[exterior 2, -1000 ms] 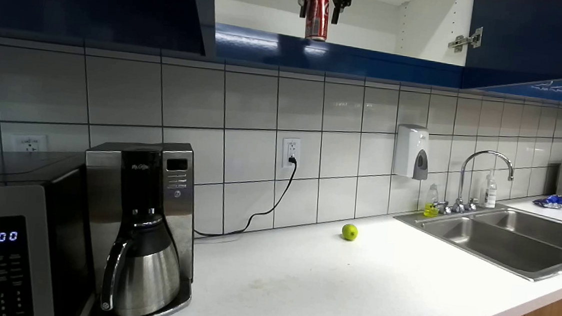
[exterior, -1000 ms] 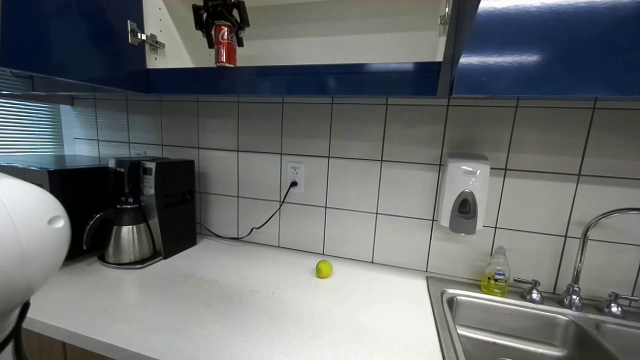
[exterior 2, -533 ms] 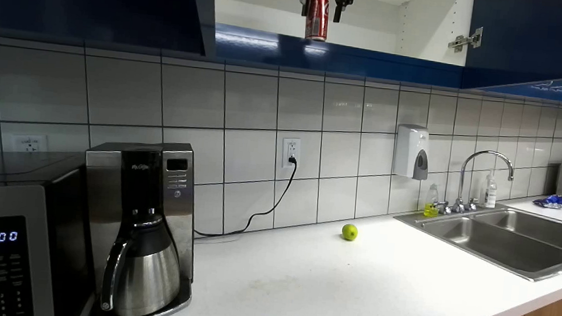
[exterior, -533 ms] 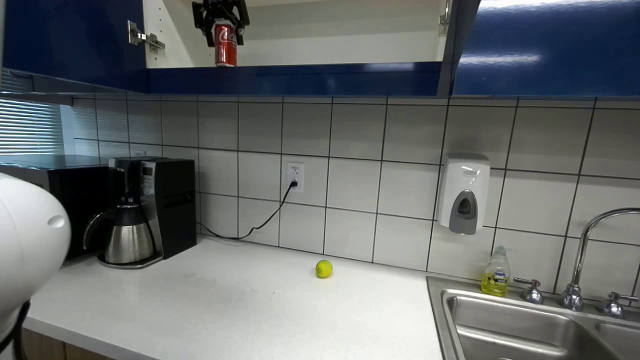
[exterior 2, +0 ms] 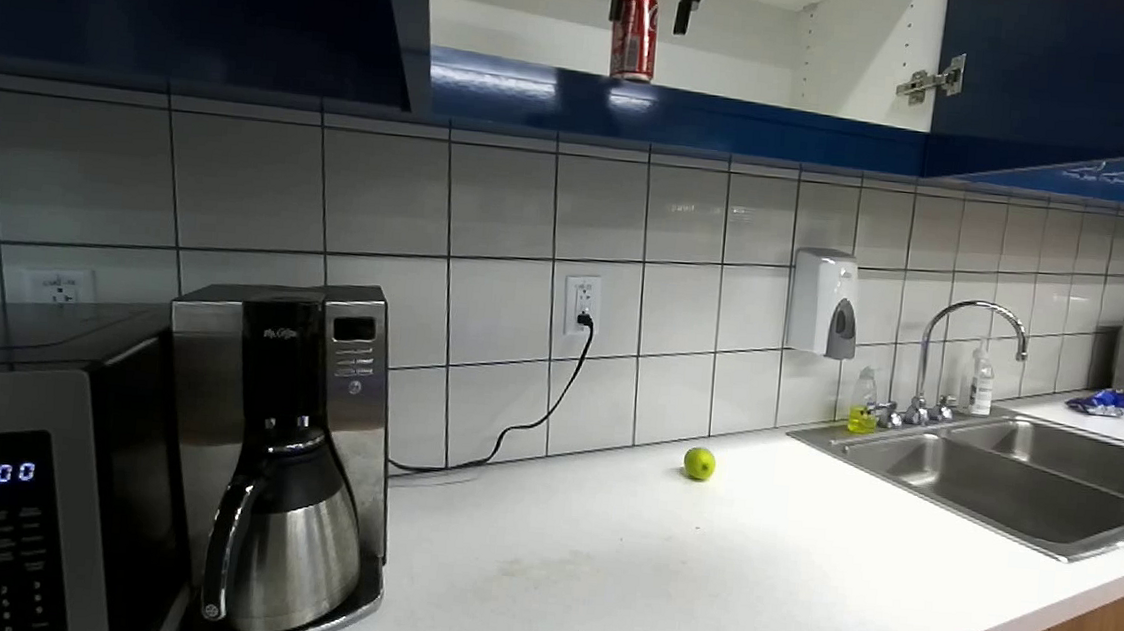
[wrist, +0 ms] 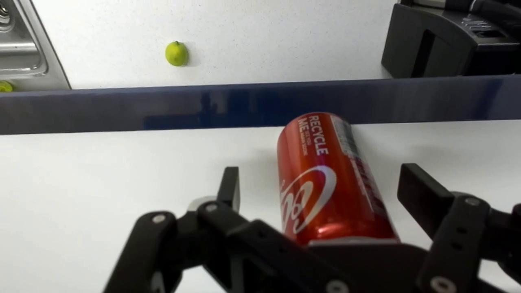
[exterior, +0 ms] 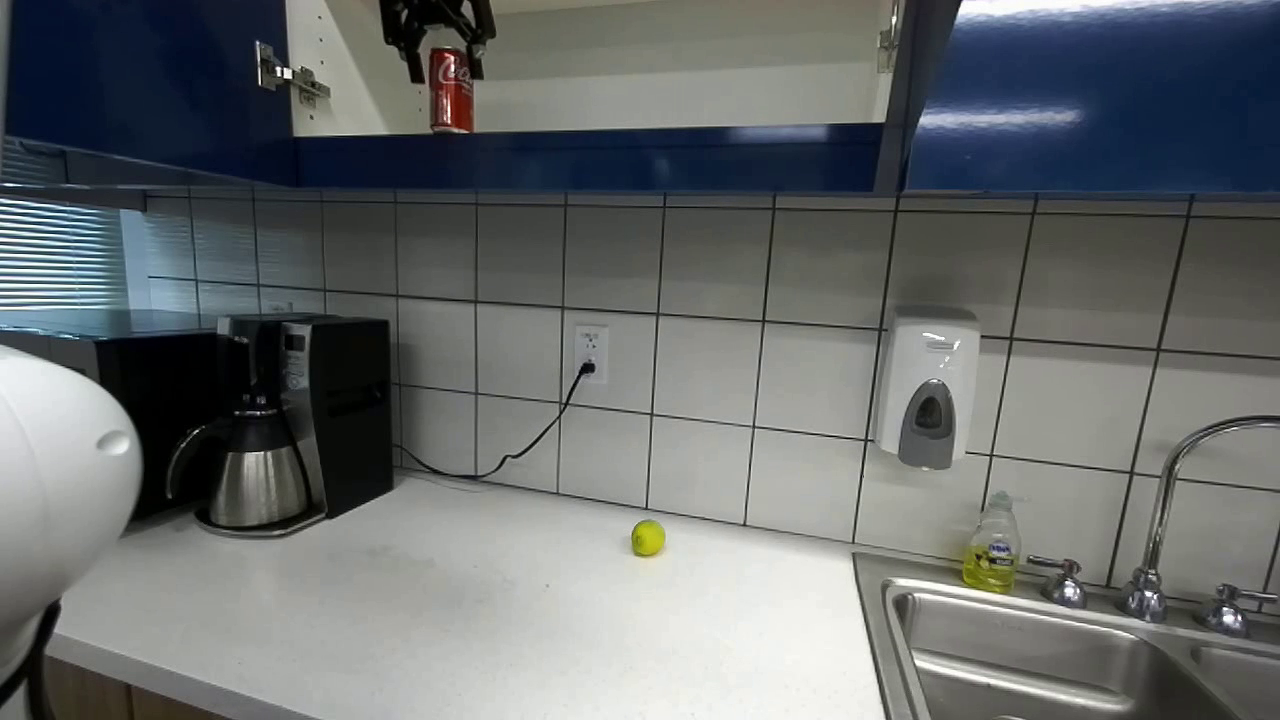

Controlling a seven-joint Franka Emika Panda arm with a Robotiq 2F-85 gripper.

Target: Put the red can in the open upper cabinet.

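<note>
The red can (exterior: 452,98) stands upright on the pale shelf of the open upper cabinet (exterior: 690,85), close to its blue front edge. It shows in both exterior views, also here (exterior 2: 633,45), and in the wrist view (wrist: 321,183). My gripper (exterior: 446,72) is above and around the can's upper part, fingers pointing down. In the wrist view the gripper (wrist: 319,179) is open, with a gap between each finger and the can. The can's top is partly hidden by the gripper's body in the wrist view. The gripper's upper part is cut off in both exterior views.
The cabinet's blue front rail (exterior: 600,158) and open door (exterior: 140,80) border the opening. Below are a yellow-green lime (exterior: 648,538) on the white counter (exterior: 450,620), a coffee maker (exterior 2: 274,463), a microwave (exterior 2: 0,452), a soap dispenser (exterior: 928,388) and a sink (exterior: 1010,640).
My gripper has risen a little relative to the can and shifted slightly sideways. More of the can's top shows below it. The can has stayed in place on the shelf.
</note>
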